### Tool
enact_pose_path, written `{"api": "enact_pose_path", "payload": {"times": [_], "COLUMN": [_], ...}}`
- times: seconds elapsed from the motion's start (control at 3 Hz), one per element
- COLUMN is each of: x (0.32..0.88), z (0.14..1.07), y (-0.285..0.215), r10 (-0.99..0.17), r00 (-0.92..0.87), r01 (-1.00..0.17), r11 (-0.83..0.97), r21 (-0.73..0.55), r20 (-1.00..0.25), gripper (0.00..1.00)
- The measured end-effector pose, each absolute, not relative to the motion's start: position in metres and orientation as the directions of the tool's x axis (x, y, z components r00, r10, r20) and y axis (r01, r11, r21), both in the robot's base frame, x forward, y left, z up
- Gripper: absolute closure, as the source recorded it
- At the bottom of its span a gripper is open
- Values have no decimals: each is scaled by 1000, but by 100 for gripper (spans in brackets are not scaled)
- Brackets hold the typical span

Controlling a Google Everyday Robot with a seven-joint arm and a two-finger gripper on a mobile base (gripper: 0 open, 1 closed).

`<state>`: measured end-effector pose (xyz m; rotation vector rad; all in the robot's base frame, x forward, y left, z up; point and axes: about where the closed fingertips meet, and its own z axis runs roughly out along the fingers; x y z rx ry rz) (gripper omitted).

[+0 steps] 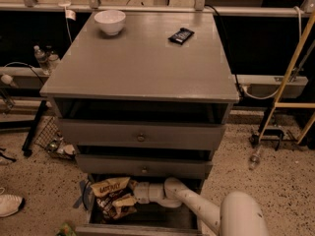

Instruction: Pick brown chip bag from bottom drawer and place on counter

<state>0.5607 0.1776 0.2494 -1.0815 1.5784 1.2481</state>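
The brown chip bag (110, 188) lies crumpled at the left of the open bottom drawer (142, 228), tan band up and dark brown part below. My gripper (126, 200) reaches in from the right on the white arm (197, 205) and is pressed against the bag's right side, low inside the drawer. Its tip is partly hidden by the bag. The counter (142, 68) is the grey cabinet top, well above the gripper.
A white bowl (110, 21) and a flat black wrapped bar (181, 35) sit at the back of the counter. The two upper drawers (141, 137) stand slightly open above the arm. A shoe (9, 204) lies on the floor at left and a yellow frame (290, 77) stands at right.
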Motion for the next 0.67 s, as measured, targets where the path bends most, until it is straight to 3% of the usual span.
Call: {"api": "enact_pose_path", "payload": {"times": [0.67], "x": [549], "z": [254], "y": [201], "r10": [-95], "r00": [-277], "r01": [-961], "r11": [41], "r21": [275], "r20": [-956], "gripper": [73]}}
